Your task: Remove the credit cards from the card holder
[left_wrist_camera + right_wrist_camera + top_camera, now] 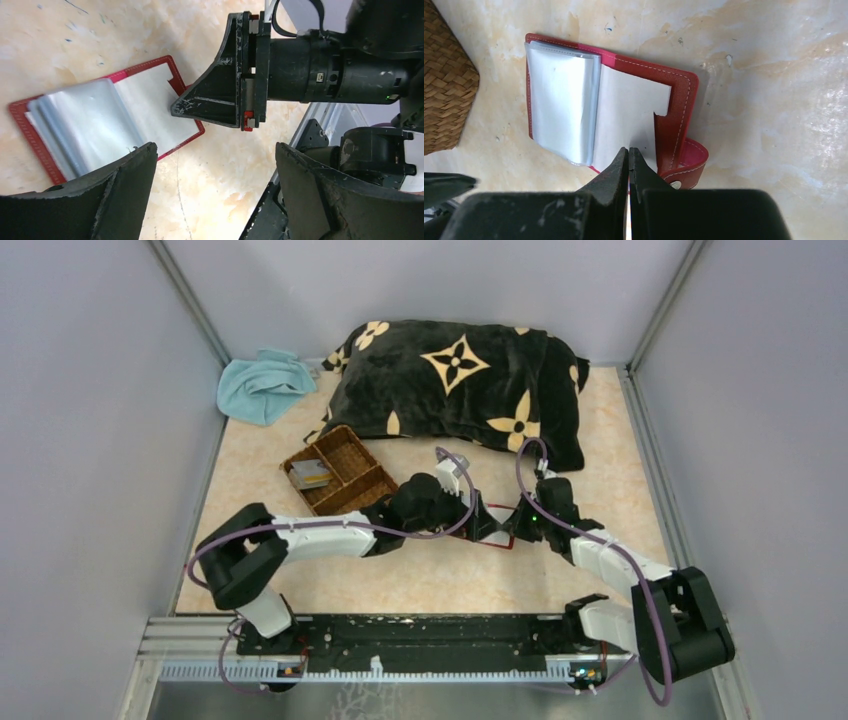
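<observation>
Card holder (676, 95): red grained leather-look cover, white stitching, shiny metal snap (677, 184); inner sleeves (561, 107) clear glossy plastic. Desk (774, 75) smooth, glossy, marble-patterned beige. Basket (444, 85) rough woven wicker. Pillow (460, 390) plush black cloth. Towel (262, 385) soft blue cloth. Left claw (215, 150) matt black, scuffed.

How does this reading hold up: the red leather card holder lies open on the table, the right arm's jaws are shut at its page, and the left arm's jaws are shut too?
Not quite. The left gripper has its jaws wide open, as the left wrist view shows. The red leather card holder does lie open, with the right gripper shut at its page.
</observation>
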Controlling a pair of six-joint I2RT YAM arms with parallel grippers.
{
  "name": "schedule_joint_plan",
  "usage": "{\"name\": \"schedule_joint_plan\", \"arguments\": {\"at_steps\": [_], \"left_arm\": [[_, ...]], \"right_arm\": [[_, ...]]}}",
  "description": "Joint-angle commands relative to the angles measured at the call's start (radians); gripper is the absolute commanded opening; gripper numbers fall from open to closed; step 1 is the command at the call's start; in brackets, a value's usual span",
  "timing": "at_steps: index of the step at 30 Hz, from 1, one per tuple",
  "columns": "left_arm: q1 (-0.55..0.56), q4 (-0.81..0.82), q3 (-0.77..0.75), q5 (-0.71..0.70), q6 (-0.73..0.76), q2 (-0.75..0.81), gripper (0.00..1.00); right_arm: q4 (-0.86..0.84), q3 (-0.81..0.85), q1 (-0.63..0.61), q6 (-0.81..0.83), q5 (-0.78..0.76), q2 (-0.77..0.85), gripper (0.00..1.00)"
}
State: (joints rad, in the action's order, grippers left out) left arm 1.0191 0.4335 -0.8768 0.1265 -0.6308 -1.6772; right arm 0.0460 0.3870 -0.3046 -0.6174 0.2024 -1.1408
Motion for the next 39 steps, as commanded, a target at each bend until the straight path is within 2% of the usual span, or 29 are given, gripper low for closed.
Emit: {"name": "schedule_joint_plan", "arguments": {"at_steps": [1, 6, 15, 30, 39], "left_arm": [[-0.018, -0.052, 0.051, -0.139, 0.095, 0.064, 0.93], [-0.048, -0.055, 0.056, -0.126, 0.132, 0.034, 0.91], [-0.053, -0.127, -0.043, -0.107, 0.194, -0.084, 0.91], [-0.053, -0.047, -0.018, 0.004, 0.122, -0.136, 0.91], [-0.054, 0.098, 0.003, 0.108, 0.056, -0.135, 0.91]], "right_arm": [[-0.007, 0.005, 0.001, 0.028, -0.047, 0.018, 0.0], [-0.008, 0.001, 0.0, 0.022, -0.044, 0.03, 0.0], [-0.002, 0.002, 0.0, 0.022, -0.041, 0.033, 0.0], [0.007, -0.002, 0.0, 0.022, -0.047, 0.045, 0.0], [-0.011, -0.018, 0.0, 0.019, -0.032, 0.036, 0.0]]}}
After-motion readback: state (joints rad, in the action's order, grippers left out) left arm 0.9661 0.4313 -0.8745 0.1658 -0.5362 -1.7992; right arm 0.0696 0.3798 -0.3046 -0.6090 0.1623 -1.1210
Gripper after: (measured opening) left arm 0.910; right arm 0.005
